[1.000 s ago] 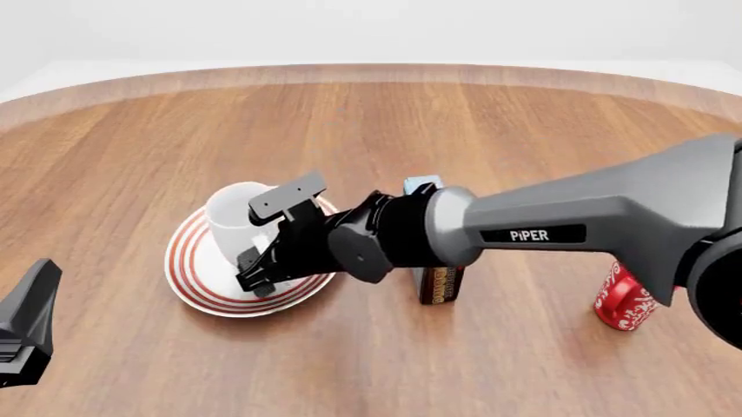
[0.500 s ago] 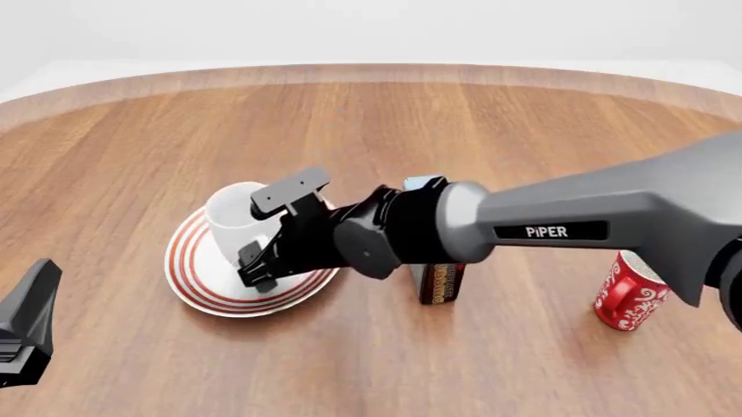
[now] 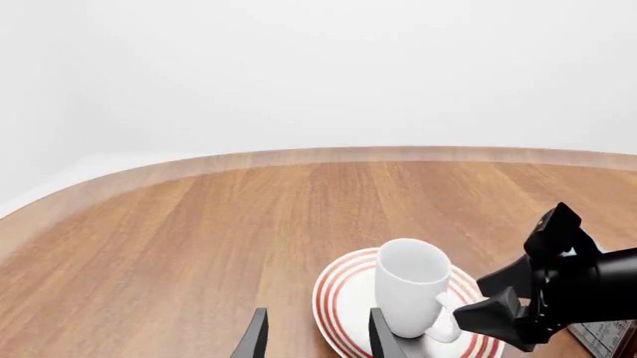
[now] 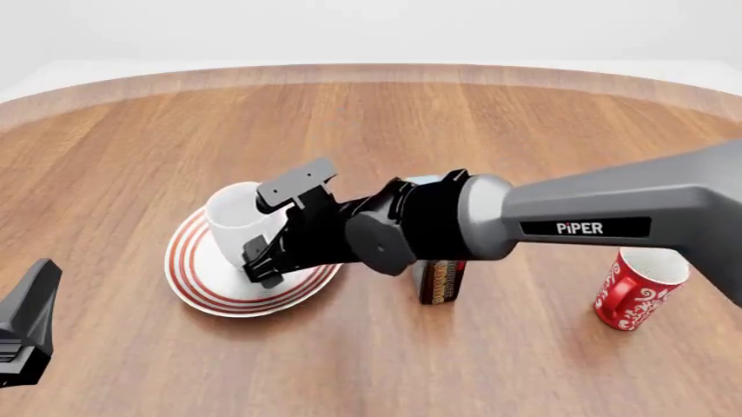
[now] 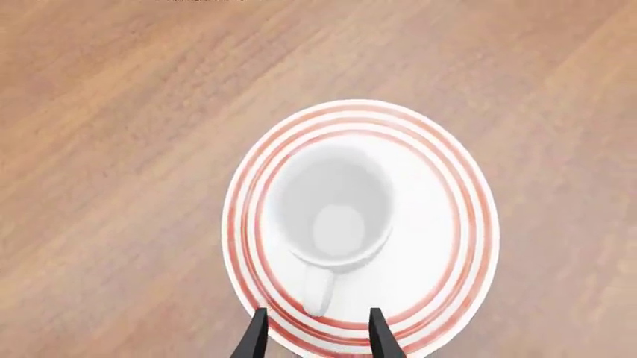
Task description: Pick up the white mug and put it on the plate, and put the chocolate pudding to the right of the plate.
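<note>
Robot body: two simulated Piper arms, smooth render, grey and black.

Right arm, entering from the right of the front view: smooth mid-grey tapered shell carrying a dark rectangular label with white "PiPER" lettering; rounded black wrist section with a disc-shaped joint cap; right gripper matte black with flat, angular finger plates. Left gripper, lower left of the front view: only a dark grey, wedge-shaped piece shows. In both wrist views the fingers appear as thin, black, tapering blades.

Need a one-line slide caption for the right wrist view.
Open right claw above the white mug, which stands upright on the plate.
</note>
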### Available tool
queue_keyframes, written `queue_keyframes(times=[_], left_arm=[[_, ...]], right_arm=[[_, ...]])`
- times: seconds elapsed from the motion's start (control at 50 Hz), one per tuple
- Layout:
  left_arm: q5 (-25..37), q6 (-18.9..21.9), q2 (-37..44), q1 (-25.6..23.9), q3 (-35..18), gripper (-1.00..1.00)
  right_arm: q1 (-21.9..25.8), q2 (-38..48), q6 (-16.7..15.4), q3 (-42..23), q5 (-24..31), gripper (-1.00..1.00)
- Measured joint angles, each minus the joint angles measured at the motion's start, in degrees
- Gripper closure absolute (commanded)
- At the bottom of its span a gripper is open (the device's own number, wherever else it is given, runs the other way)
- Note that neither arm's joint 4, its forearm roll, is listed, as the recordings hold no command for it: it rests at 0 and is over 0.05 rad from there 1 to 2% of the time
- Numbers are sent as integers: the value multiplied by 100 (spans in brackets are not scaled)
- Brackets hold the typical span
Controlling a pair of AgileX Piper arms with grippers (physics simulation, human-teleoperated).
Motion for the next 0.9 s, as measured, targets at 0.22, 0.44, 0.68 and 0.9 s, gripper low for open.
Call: queue_keyframes(times=[0.22,0.44,0.68,0.9], left_arm=[[0,0,0,0,0,-100],[0,0,0,0,0,-100],[0,0,0,0,0,-100],[0,0,0,0,0,-100]], right_arm=[[19,-187,-33,178,-51,-100],[29,-420,-78,413,-142,-100],[35,-743,-113,769,-336,-100],[47,-1063,-133,1154,-565,-100]])
